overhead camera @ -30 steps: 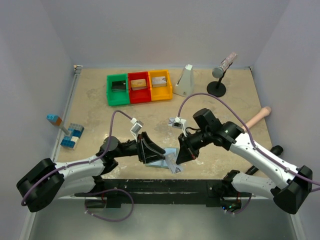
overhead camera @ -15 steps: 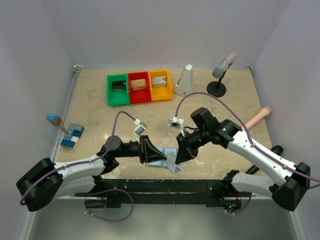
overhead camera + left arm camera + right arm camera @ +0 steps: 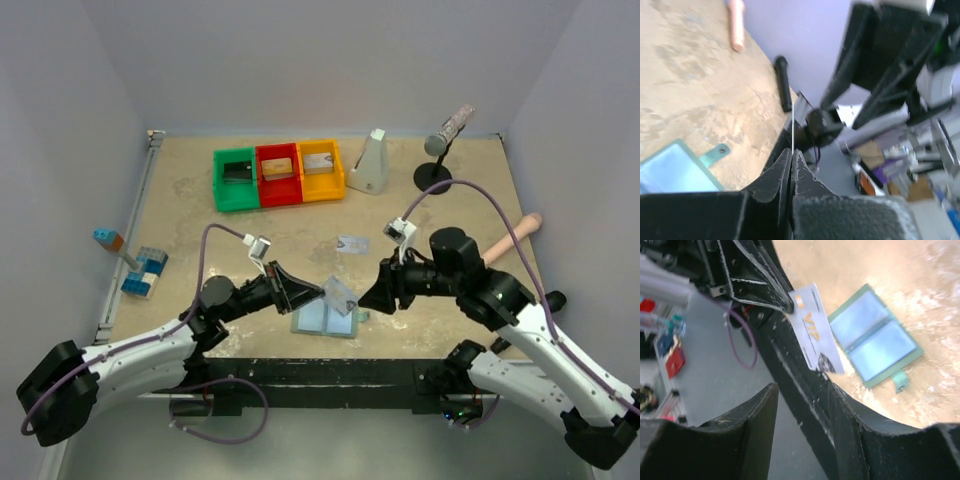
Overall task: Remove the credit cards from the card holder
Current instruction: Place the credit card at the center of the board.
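Observation:
The card holder [image 3: 322,321] lies open and flat near the table's front edge, its pale blue pockets [image 3: 875,337] facing up and its snap tab [image 3: 715,152] off to one side. My left gripper [image 3: 320,291] is shut on a silver-grey credit card [image 3: 341,297] printed "VIP" [image 3: 815,335], held tilted well above the holder. In the left wrist view this card [image 3: 792,125] shows edge-on between the closed fingertips [image 3: 792,151]. My right gripper [image 3: 369,299] stands open a little to the card's right, with nothing between its fingers [image 3: 802,390]. A second small grey card [image 3: 352,243] lies flat on the table farther back.
Green [image 3: 236,180], red [image 3: 278,173] and yellow [image 3: 320,168] bins stand in a row at the back. A white wedge-shaped object [image 3: 368,160] and a microphone on a stand [image 3: 440,142] are at the back right. Blue toy bricks [image 3: 145,270] sit at the left, a pink handle [image 3: 515,235] at the right.
My left gripper shut on the silver card. My right gripper opened, let go and rose a little. The holder now lies uncovered.

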Controlling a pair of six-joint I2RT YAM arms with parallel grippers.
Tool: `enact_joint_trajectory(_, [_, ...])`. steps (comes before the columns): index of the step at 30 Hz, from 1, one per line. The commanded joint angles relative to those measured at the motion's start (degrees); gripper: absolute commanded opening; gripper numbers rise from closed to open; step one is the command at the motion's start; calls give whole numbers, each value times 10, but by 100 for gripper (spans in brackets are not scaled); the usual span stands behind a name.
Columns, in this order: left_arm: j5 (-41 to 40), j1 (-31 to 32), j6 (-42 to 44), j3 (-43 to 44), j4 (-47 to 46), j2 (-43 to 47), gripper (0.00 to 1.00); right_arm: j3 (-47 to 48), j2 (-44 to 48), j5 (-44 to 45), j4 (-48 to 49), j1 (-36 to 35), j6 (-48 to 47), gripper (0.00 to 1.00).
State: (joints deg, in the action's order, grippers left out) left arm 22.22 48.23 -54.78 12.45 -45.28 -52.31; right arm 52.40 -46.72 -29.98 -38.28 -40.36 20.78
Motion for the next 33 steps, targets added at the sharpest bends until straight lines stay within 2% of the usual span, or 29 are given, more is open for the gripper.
enact_joint_trajectory(1, [-196, -4, -78, -16, 90, 66, 0, -89, 85, 118, 145, 2, 123, 48])
enact_joint_trajectory(3, [-219, -4, -89, -22, 89, 84, 0, -135, 108, 123, 210, 2, 159, 50])
enact_joint_trajectory(7, [-255, -4, -119, -35, 65, 104, 0, -145, 93, 132, 219, 1, 189, 54])
enact_joint_trajectory(13, [-263, -4, -147, -63, -48, 88, 0, -211, 93, 120, 361, 1, 275, 60])
enact_joint_trajectory(18, [-270, -4, -155, -79, -96, 76, 0, -207, 57, 91, 398, 0, 294, 58])
enact_joint_trajectory(22, [-264, -3, -159, -81, -116, 65, 0, -189, 19, 81, 398, -1, 297, 52])
enact_joint_trajectory(33, [-254, -2, -161, -80, -133, 50, 0, -175, -21, 65, 422, -5, 303, 50])
